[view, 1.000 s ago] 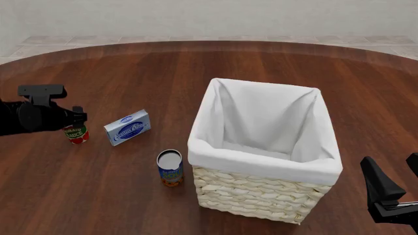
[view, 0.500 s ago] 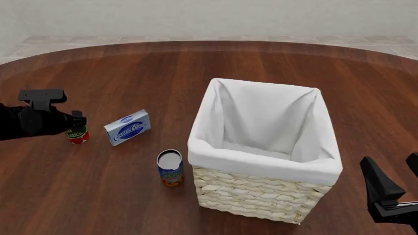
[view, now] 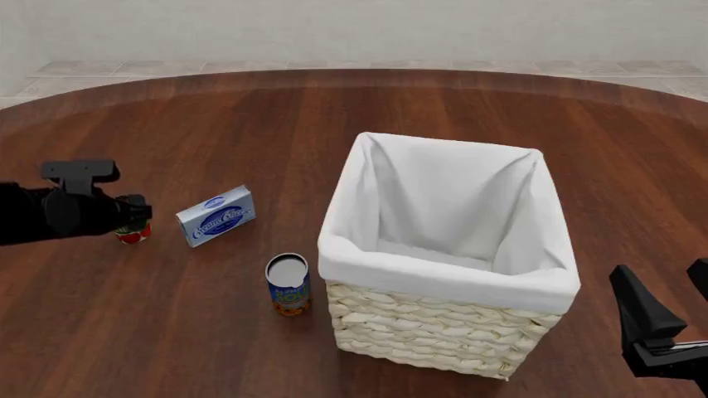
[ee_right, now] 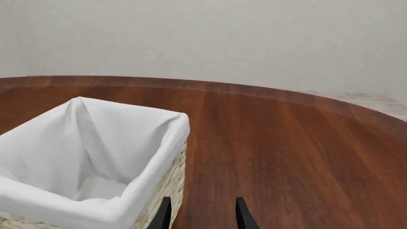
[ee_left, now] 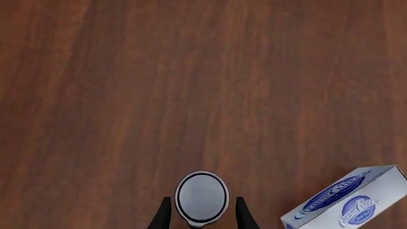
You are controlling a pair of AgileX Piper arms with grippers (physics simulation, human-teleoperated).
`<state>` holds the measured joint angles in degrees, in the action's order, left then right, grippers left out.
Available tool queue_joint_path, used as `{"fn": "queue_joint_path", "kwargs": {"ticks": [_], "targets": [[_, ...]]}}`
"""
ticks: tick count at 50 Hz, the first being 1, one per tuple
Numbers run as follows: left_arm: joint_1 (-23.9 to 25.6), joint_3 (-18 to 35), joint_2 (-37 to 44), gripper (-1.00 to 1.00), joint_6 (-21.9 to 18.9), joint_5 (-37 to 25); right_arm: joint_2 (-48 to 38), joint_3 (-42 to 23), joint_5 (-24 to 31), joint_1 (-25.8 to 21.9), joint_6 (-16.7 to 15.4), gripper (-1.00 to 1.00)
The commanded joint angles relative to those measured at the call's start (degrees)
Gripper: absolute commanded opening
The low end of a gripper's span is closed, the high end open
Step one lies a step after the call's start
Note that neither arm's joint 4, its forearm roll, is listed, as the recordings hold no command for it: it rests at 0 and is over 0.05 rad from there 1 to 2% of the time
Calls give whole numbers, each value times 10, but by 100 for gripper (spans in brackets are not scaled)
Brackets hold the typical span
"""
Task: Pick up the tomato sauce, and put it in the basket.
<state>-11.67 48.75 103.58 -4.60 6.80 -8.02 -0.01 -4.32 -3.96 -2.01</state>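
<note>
Left gripper (ee_left: 202,220) is low over the tomato sauce (ee_left: 201,196), with one black finger on each side of the silver can top. The fingers are spread a bit wider than the can and do not squeeze it yet, so this gripper holds nothing. The can stands on the table at the far left, with only a bit of red showing under the arm in the front view (view: 134,236).

To do this step well, I think the fingers should go down until they are beside the can's middle, then close gently and evenly so the can does not tip. The cream cheese box (view: 215,215) is just to the right, so lift straight up first.

Right gripper (ee_right: 202,217) waits near the right edge, open and holding nothing.

Going from big to small: the round brown wood table (view: 221,116), the pale wall and tiled floor behind it, the basket (view: 443,332) right of the middle, and the other can (view: 288,285) just left of the basket.
</note>
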Motion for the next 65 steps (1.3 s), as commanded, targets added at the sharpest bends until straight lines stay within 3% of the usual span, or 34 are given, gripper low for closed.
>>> {"fn": "queue_joint_path", "kwargs": {"ticks": [1, 21, 22, 42, 65], "targets": [[-1, -8, 12, 100, 3, 14, 3, 0, 3, 0, 0, 100], [-1, -15, 23, 100, 9, 31, 15, 0, 16, 0, -1, 100], [-1, -15, 21, -100, 9, 30, 15, 0, 17, 0, -1, 100], [-2, 1, -8, -100, 0, 9, 6, 0, 8, -3, -2, 100], [13, 62, -97, -100, -20, -91, 5, 0, 4, -7, -2, 100]]}}
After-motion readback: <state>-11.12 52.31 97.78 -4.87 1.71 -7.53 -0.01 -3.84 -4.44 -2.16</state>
